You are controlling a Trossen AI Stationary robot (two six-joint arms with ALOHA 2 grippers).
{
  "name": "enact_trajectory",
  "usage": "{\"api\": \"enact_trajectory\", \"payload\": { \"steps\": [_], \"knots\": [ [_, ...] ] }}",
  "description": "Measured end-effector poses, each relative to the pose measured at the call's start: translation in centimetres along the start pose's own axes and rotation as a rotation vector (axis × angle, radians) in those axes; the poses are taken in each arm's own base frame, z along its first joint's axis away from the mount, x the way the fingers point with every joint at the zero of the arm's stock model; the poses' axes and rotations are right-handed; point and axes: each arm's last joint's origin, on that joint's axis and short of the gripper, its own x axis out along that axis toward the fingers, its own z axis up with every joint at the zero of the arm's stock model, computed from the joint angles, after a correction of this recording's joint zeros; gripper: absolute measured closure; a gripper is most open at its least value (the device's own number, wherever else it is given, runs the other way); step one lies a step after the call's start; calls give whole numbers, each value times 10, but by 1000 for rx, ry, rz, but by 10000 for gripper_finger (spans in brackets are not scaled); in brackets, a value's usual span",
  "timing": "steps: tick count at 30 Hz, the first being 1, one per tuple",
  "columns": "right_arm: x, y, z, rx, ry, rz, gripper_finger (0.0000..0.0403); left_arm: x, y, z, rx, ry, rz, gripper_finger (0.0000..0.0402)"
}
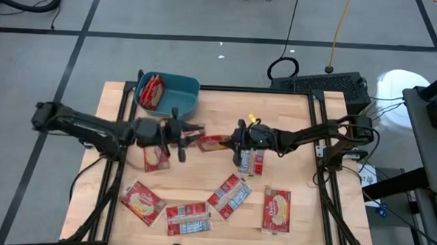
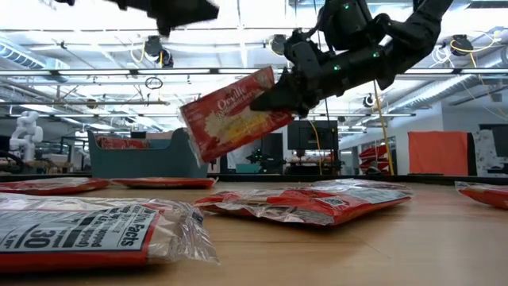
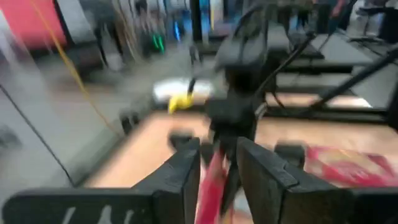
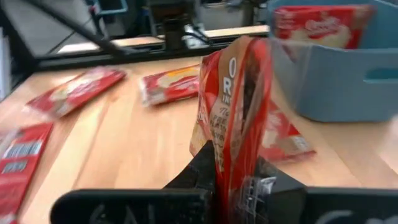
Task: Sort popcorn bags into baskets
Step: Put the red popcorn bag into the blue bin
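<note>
Mid-air handover above the counter: right end effector clenched on a popcorn bag, left end effector still short of its far edge, grip uncertain, near basket.

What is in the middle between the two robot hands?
A red popcorn bag hangs between the left gripper and the right gripper, seen from the high view. The right one pinches it.

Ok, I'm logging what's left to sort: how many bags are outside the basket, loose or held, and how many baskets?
Loose bags: 7
Held bag: 1
Basket: 1
Total: 9
</note>
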Motion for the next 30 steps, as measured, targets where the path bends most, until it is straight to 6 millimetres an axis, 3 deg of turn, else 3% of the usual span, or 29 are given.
{"api": "enact_trajectory", "payload": {
  "steps": [4,9,16,20,24,30],
  "knots": [
    [0,16,-1,-70,3,47,389,-8,15,-6,-101,115,-44,290],
    [-1,27,-2,-112,4,78,389,-9,15,-19,-156,251,-97,249],
    [-1,28,-4,-110,19,83,389,10,8,-40,-211,374,-152,151],
    [-1,28,-5,-111,31,82,389,27,1,-50,-225,388,-237,118],
    [-1,28,-6,-102,40,82,384,40,0,-60,-227,396,-233,113],
    [-1,28,-6,-64,42,80,381,51,3,-72,-244,417,-205,145]
  ]
}}
